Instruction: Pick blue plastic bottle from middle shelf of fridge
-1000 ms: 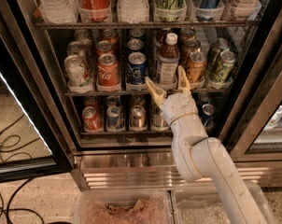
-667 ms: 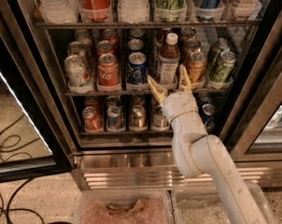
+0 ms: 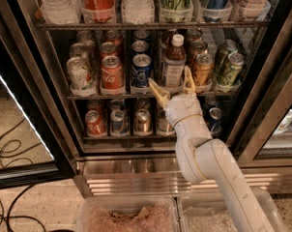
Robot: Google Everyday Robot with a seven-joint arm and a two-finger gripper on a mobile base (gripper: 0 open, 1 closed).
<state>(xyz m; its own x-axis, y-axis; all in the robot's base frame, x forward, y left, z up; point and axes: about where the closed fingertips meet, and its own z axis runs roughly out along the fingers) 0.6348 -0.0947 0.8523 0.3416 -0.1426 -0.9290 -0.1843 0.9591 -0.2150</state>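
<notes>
Reaching up from the lower right of the frame, the white arm (image 3: 204,153) holds the gripper (image 3: 173,87) near the centre, in front of the middle shelf (image 3: 88,97) of the fridge (image 3: 276,62). Its two tan fingers (image 3: 158,91) are spread wide, one on each side of the base of the blue plastic bottle (image 3: 174,62); whether they touch it cannot be told. The bottle stands upright on that shelf, between a blue Pepsi can (image 3: 142,70) to its left and an orange can (image 3: 202,69) to its right.

White-capped blue plastic bottle (image 3: 174,64) upright on middle shelf (image 3: 112,96), spread tool (image 3: 168,75) near.
</notes>
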